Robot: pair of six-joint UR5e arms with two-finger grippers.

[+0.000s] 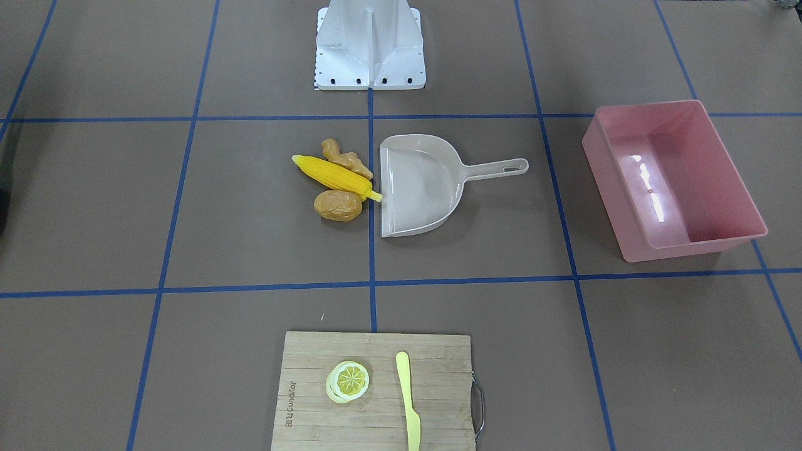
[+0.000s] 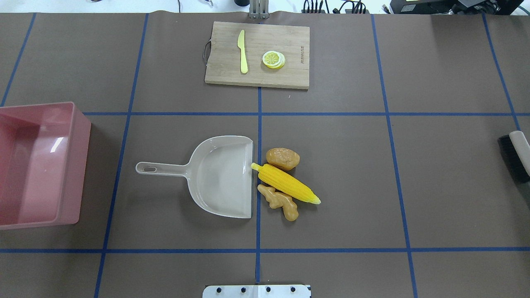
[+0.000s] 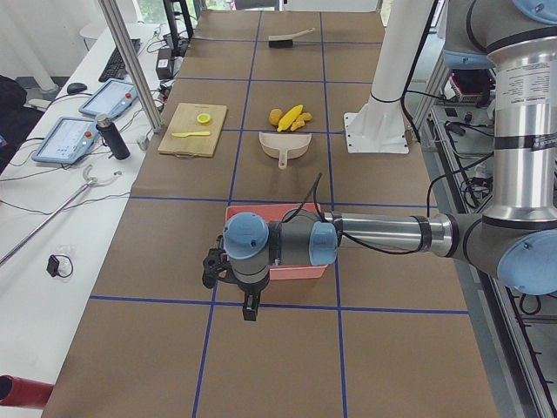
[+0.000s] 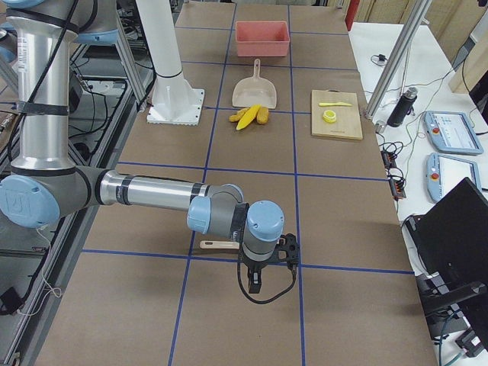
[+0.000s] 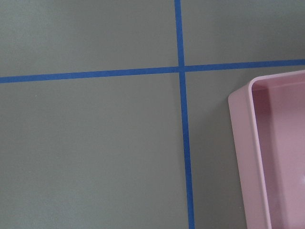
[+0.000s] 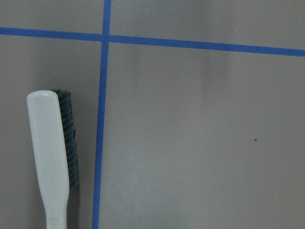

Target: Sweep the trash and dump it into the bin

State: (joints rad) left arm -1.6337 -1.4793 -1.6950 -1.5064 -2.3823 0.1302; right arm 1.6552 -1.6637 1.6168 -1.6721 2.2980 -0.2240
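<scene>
The yellow corn cob, brown potato and tan ginger root lie together on the table at the open mouth of the beige dustpan. The pink bin stands empty at the table's left end and also shows in the left wrist view. My left gripper hangs over the table just beyond the bin. My right gripper hangs at the opposite end by a brush. I cannot tell whether either is open or shut.
A wooden cutting board with a lemon slice and a pale yellow knife lies at the far edge. The brush lies at the table's right end. The robot's white base stands at the near edge.
</scene>
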